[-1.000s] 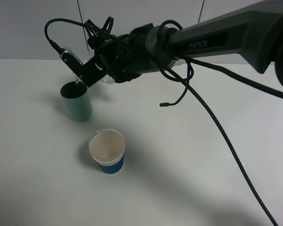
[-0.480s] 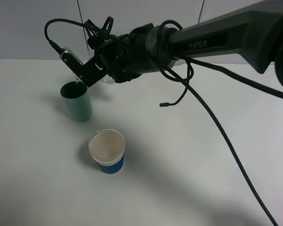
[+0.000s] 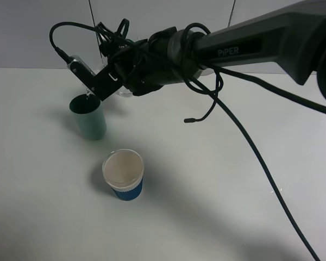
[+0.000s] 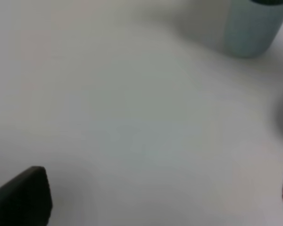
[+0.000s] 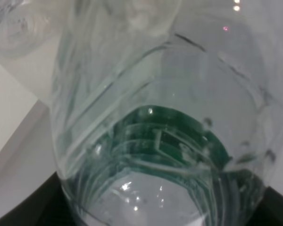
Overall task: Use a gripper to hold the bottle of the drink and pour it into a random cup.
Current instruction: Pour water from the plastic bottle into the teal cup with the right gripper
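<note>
- At the robot's left, the left gripper (image 4: 155, 197) shows only as two dark fingertips at opposite edges of its wrist view. They are spread wide, with nothing between them, above the white table (image 3: 223, 212).
- Farthest left in the high view we see the green cup (image 3: 89, 120) standing upright, its dark mouth open.
- Just above that cup's rim hangs the right gripper (image 3: 91, 81), which reaches across from the right. Its fingers are clamped on the bottle of the drink (image 5: 160, 141), which is tilted with its neck end over the green cup. The mouth itself is too small for us to make out.
- In the right wrist view the bottle fills the picture, clear-walled, with its green label seen through the plastic.
- A little further right and nearer the camera, the blue-and-white cup (image 3: 123, 176) stands upright, near the green cup and apart from the gripper.
- To the right runs the black arm (image 3: 250, 46), with a black cable (image 3: 261, 163) trailing down across the table.
</note>
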Robot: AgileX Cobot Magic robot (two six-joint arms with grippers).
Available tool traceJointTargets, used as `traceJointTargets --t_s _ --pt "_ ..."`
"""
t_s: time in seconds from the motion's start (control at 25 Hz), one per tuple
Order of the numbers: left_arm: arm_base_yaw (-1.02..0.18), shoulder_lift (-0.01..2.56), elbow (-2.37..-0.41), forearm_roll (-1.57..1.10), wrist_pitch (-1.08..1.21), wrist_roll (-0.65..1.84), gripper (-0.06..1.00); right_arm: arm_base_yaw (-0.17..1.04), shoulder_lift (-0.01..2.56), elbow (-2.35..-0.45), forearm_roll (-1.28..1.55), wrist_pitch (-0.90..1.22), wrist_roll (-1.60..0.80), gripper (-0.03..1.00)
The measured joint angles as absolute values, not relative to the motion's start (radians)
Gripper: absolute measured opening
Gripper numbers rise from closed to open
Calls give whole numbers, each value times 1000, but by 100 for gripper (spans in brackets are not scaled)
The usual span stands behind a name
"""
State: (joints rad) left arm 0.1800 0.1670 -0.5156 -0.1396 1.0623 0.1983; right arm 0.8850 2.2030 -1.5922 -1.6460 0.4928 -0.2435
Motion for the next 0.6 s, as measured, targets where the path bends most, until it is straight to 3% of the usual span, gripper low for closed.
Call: traceJointTargets --t_s 0.6 --pt "180 167 -516 -140 1062 198 99 885 2203 -1592 -1646 490 -255 57"
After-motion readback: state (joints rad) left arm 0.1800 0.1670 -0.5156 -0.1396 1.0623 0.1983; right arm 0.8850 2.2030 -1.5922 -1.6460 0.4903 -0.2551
